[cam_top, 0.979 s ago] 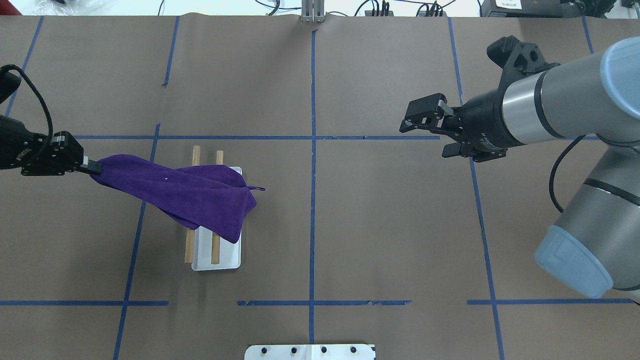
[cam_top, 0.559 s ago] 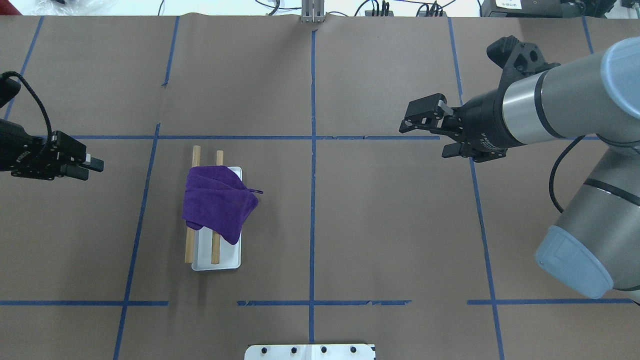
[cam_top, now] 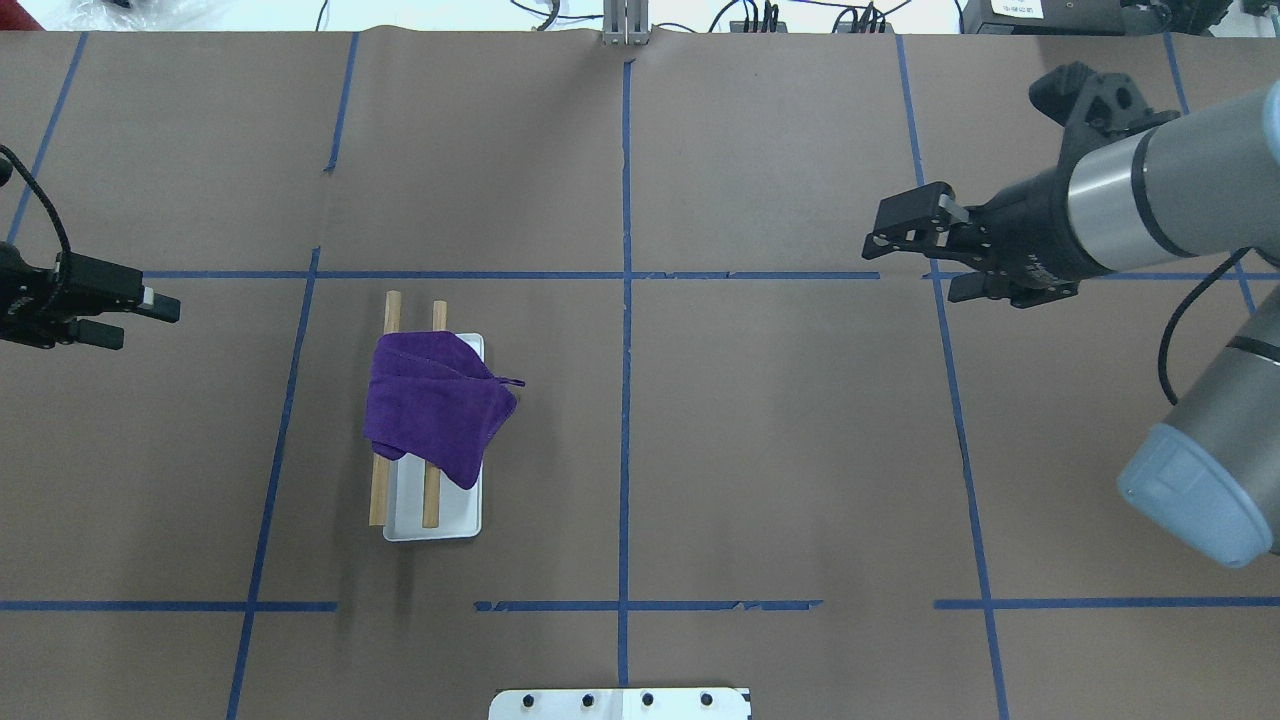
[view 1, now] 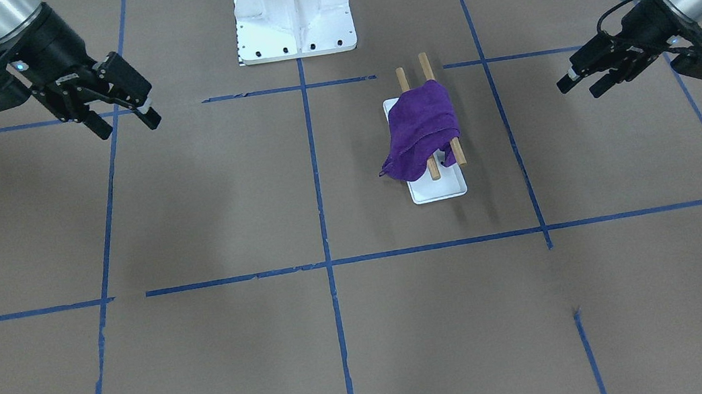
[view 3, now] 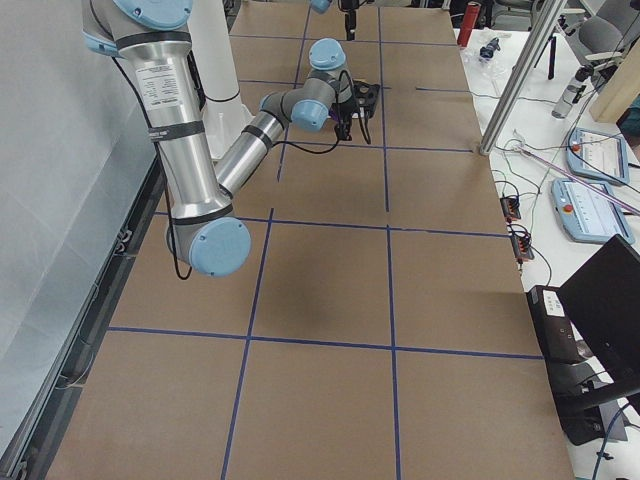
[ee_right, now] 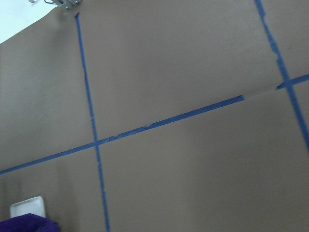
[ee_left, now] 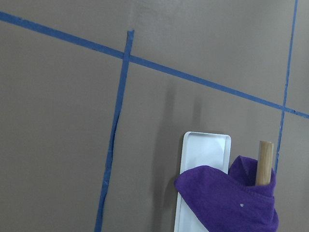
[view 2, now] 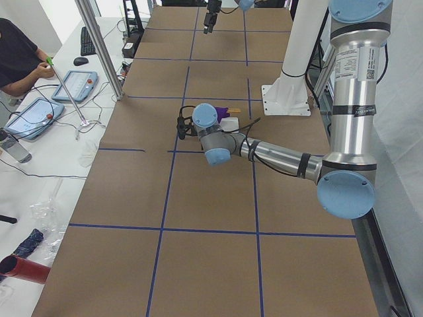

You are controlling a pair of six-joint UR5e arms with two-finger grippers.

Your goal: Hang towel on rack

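The deep-purple towel (cam_top: 435,410) lies draped over both wooden rods of the rack (cam_top: 378,495), and its loop tag points right. It also shows in the front view (view 1: 421,123) and the left wrist view (ee_left: 227,198). The rack's white base (view 1: 438,189) sticks out beneath it. My left gripper (cam_top: 150,323) is open and empty, well to the left of the rack; in the front view it (view 1: 577,90) is at the right. My right gripper (cam_top: 905,262) is open and empty, far right of the rack.
The big white bolted pedestal (view 1: 292,8) stands at the robot's side of the table, its edge showing in the overhead view (cam_top: 620,703). Blue tape lines (cam_top: 625,300) cross the brown paper cover. Operators' gear sits beyond the table's ends.
My left gripper let go of the towel and drew back to the left. The freed towel end dropped onto the rack. My right arm pulled back to the right.
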